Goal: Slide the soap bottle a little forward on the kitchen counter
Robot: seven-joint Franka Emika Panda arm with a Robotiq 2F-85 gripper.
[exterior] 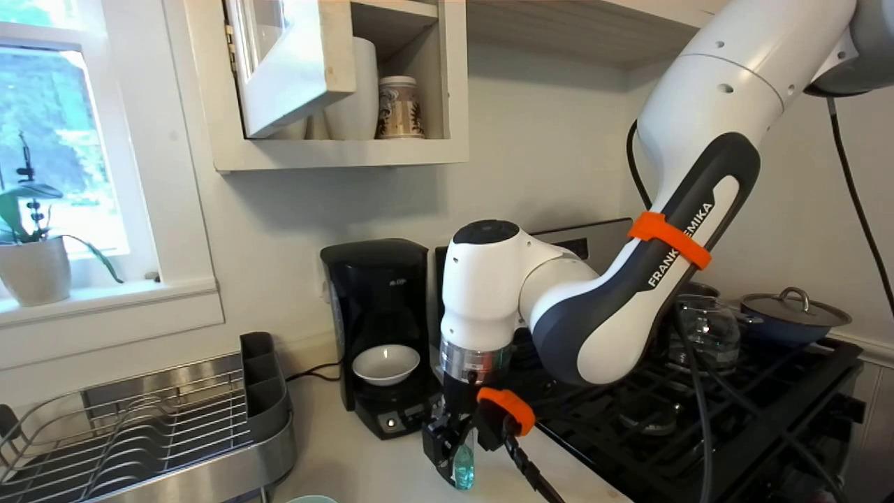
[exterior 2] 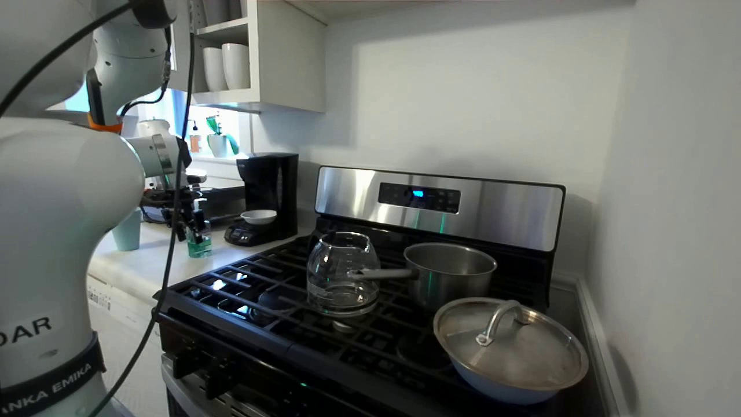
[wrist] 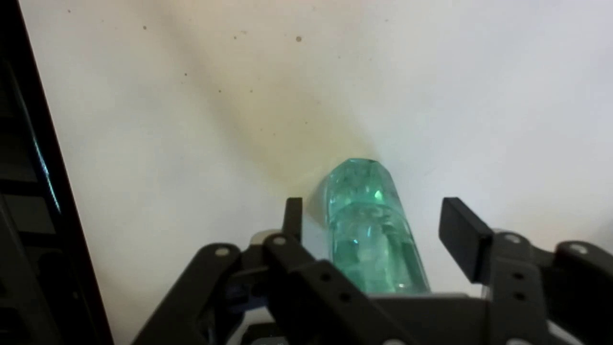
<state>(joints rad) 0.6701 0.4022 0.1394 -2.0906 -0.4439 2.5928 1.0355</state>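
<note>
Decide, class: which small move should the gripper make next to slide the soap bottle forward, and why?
Probably close the gripper gently on the soap bottle: in the wrist view its fingers stand open on either side, with kitchen counter showing in both gaps, so gripping first might make the slide steadier.

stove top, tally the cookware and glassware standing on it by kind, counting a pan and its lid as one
Glass carafe: 1
Steel saucepan: 1
Lidded blue pan: 1
Total: 3
</note>
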